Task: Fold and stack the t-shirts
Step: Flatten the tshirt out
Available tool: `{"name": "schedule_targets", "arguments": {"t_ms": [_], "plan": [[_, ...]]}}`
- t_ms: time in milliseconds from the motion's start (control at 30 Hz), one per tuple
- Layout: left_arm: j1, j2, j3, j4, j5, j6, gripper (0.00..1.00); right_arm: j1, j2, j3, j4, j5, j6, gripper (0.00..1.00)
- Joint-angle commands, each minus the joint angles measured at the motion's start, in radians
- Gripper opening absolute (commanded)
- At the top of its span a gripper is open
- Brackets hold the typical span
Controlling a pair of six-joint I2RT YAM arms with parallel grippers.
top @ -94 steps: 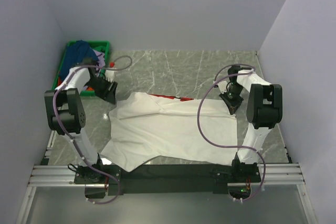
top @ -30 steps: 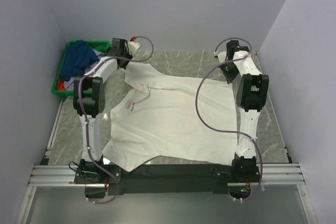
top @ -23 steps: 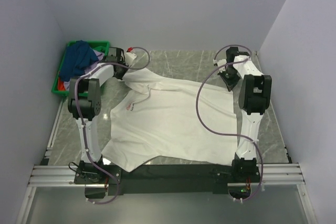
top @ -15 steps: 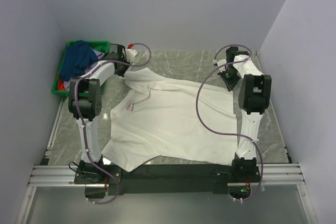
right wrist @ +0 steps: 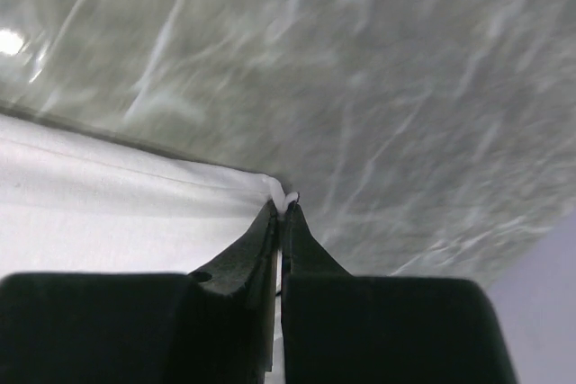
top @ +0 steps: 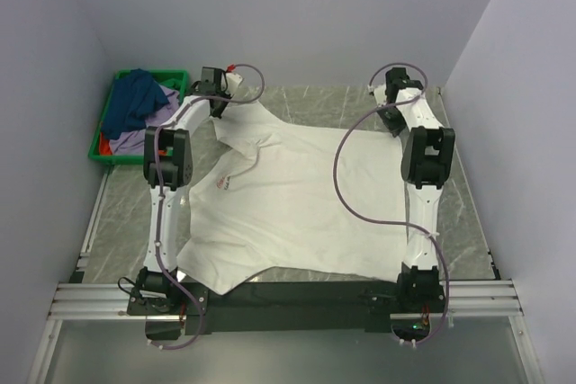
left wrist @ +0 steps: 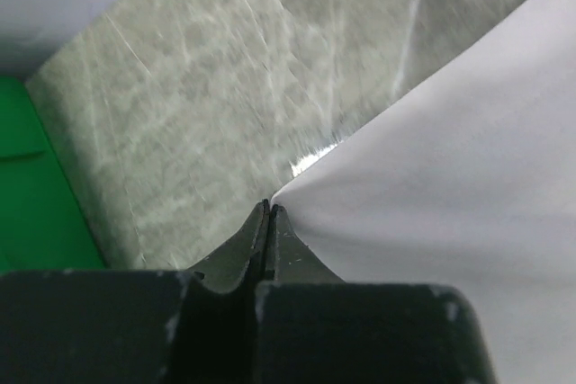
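Tabletop (top: 315,107) bears t-shirt (top: 297,195) (left hand (left wrist: 270,210), right hand (right wrist: 284,202) pinching).

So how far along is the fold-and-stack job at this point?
Done: the white t-shirt lies spread open on the table. In hand: the left gripper and right gripper each pinch a far corner. Left: no fold yet, nothing stacked; the dark blue shirt and lavender shirt lie bunched in the green crate.

A grey marbled table (top: 315,105) carries a white t-shirt (top: 297,204) spread flat across its middle, and a green crate (top: 171,75) at its far left corner.
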Motion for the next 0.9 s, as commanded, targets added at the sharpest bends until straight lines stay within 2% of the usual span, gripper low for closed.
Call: {"name": "schedule_targets", "arguments": {"t_ms": [0, 67, 100, 133, 167, 233, 267, 367, 433, 533, 733, 800, 833, 867], "plan": [[0.009, 0.036, 0.054, 0.096, -0.068, -0.029, 0.01, 0.014, 0.026, 0.045, 0.145, 0.147, 0.032, 0.0], [0.018, 0.045, 0.087, 0.12, -0.064, -0.058, 0.06, 0.023, 0.039, 0.051, 0.233, 0.204, 0.047, 0.02], [0.028, 0.045, 0.1, 0.153, -0.054, -0.073, 0.11, 0.023, 0.042, 0.065, 0.253, 0.217, 0.051, 0.09], [0.033, 0.038, 0.105, 0.165, -0.039, -0.09, 0.28, 0.023, 0.048, 0.074, 0.273, 0.227, 0.054, 0.19], [0.039, 0.024, 0.104, 0.176, 0.02, -0.118, 0.36, 0.023, 0.048, 0.084, 0.273, 0.235, 0.058, 0.41], [0.052, -0.037, 0.07, 0.216, 0.079, -0.161, 0.54, 0.023, 0.01, 0.084, 0.269, 0.221, 0.075, 0.53], [0.053, -0.06, 0.059, 0.223, 0.114, -0.174, 0.56, 0.023, -0.013, 0.047, 0.273, 0.205, 0.081, 0.62], [0.049, -0.145, 0.041, 0.197, 0.195, -0.24, 0.57, 0.023, -0.131, -0.043, 0.272, 0.151, 0.116, 0.64], [0.036, -0.201, 0.009, 0.155, 0.292, -0.282, 0.54, 0.023, -0.214, -0.085, 0.247, 0.082, 0.147, 0.64], [-0.005, -0.234, -0.021, 0.06, 0.317, -0.311, 0.47, 0.023, -0.277, -0.139, 0.189, -0.01, 0.176, 0.62], [-0.056, -0.174, 0.019, -0.091, 0.321, -0.426, 0.31, 0.023, -0.262, -0.149, 0.049, -0.105, 0.212, 0.4], [-0.065, -0.136, 0.073, -0.129, 0.329, -0.437, 0.33, 0.023, -0.256, -0.163, 0.031, -0.133, 0.219, 0.34], [-0.07, -0.124, 0.096, -0.143, 0.346, -0.49, 0.34, 0.023, -0.253, -0.166, 0.026, -0.15, 0.222, 0.32], [-0.073, -0.113, 0.114, -0.152, 0.354, -0.503, 0.36, 0.023, -0.254, -0.172, 0.025, -0.153, 0.224, 0.32]]}}
